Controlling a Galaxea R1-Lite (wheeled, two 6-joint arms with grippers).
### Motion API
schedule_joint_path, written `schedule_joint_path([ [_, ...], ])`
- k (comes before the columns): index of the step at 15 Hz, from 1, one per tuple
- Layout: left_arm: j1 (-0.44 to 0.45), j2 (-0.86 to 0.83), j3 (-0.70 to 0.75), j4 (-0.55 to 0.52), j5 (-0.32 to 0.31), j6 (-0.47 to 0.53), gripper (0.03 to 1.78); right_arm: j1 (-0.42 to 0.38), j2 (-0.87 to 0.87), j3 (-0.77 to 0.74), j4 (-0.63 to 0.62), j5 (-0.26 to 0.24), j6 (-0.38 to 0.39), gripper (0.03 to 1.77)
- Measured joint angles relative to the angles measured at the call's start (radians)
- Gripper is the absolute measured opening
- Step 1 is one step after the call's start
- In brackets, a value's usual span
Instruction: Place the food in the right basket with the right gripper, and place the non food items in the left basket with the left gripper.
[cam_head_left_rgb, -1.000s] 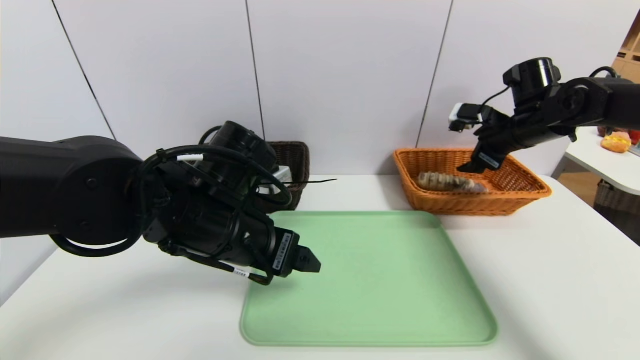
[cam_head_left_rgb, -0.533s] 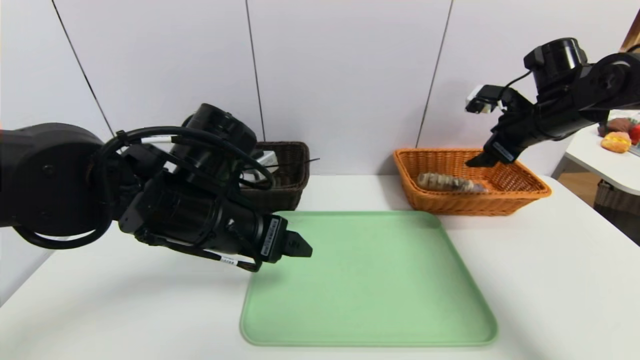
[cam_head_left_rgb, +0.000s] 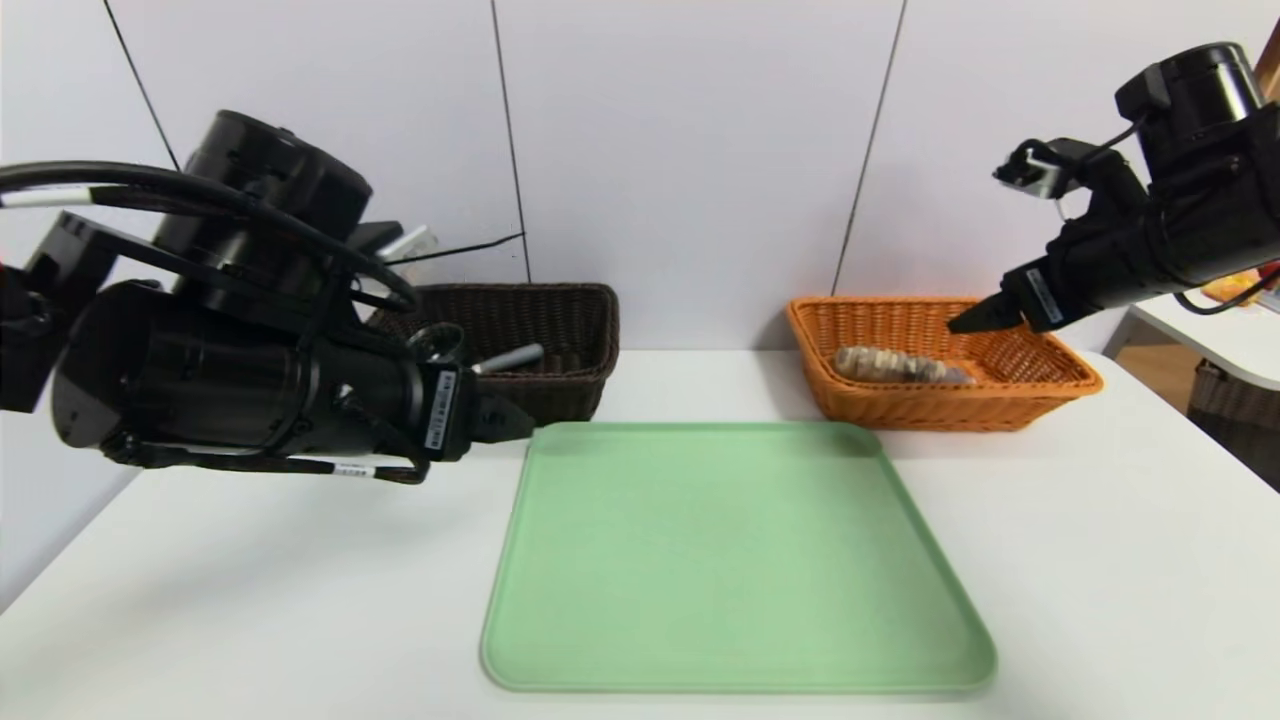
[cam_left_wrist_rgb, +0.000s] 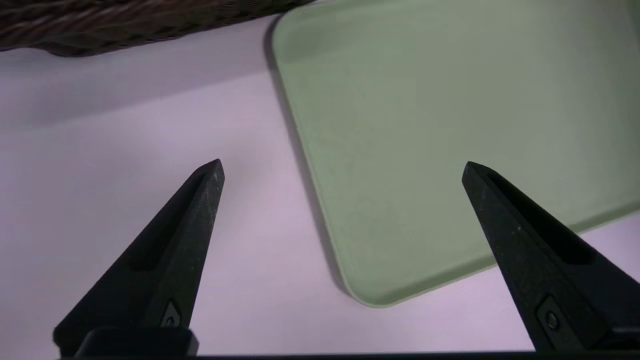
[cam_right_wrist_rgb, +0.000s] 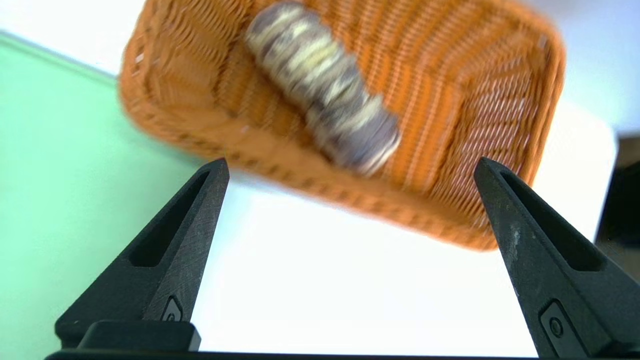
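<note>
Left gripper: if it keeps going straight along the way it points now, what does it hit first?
Probably the left edge of the green tray or the white table just beside it. The left gripper, open and empty, aims down at that border; depth is unclear.

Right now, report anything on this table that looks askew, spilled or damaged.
Nothing stands out. The bread roll lies inside the orange basket, a grey handle shows in the dark basket, and the green tray sits flat and bare.
</note>
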Motion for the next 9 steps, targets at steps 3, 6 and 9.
schedule_joint_path([
  [3,0.043,-0.091,0.029,0.032,0.024,0.002,1.69,0.015,-0.152,0.164,-0.004,-0.002,0.121,1.69],
  [6,0.073,-0.209,0.094,0.057,0.048,0.005,1.69,0.023,-0.34,0.344,-0.011,-0.004,0.19,1.69],
  [9,0.08,-0.327,0.197,0.064,0.127,0.009,1.69,0.022,-0.547,0.514,-0.011,-0.008,0.212,1.69],
])
